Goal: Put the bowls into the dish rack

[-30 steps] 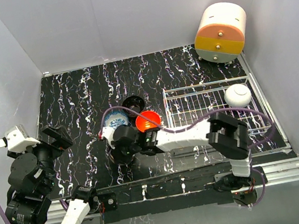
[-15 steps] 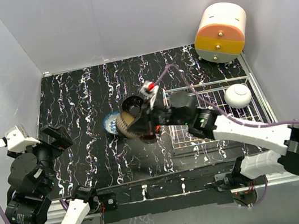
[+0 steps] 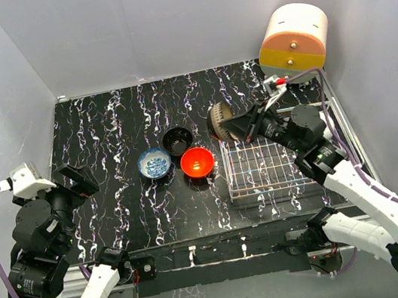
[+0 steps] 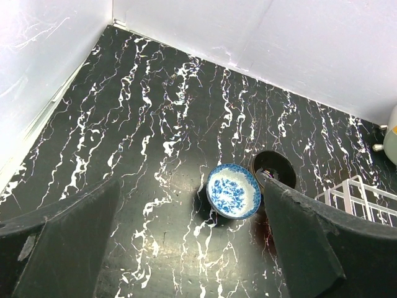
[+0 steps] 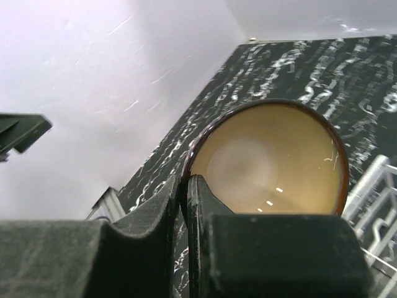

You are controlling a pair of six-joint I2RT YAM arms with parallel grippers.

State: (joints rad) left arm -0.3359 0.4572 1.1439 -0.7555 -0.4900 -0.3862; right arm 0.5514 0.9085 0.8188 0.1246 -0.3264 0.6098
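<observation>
My right gripper (image 3: 235,124) is shut on the rim of the tan-gold bowl (image 3: 219,121) and holds it tilted in the air at the far left corner of the wire dish rack (image 3: 264,172). In the right wrist view the fingers (image 5: 155,217) pinch the bowl's (image 5: 273,158) dark rim. The blue-and-white bowl (image 3: 154,162), the black bowl (image 3: 177,139) and the red-orange bowl (image 3: 196,161) stand on the table left of the rack. The white bowl is hidden behind my right arm. My left gripper (image 4: 189,205) is open and empty, raised at the left side of the table, left of the blue-and-white bowl (image 4: 232,190) and the black bowl (image 4: 273,169).
A round cream-and-orange drawer cabinet (image 3: 294,41) stands at the far right corner behind the rack. Grey walls close the table on the left, back and right. A corner of the rack (image 4: 356,192) shows in the left wrist view.
My right arm lifted the tan-gold bowl from beside the other bowls and carried it right and away, to the rack's far left corner. The arm now covers the white bowl. The left arm stayed still.
</observation>
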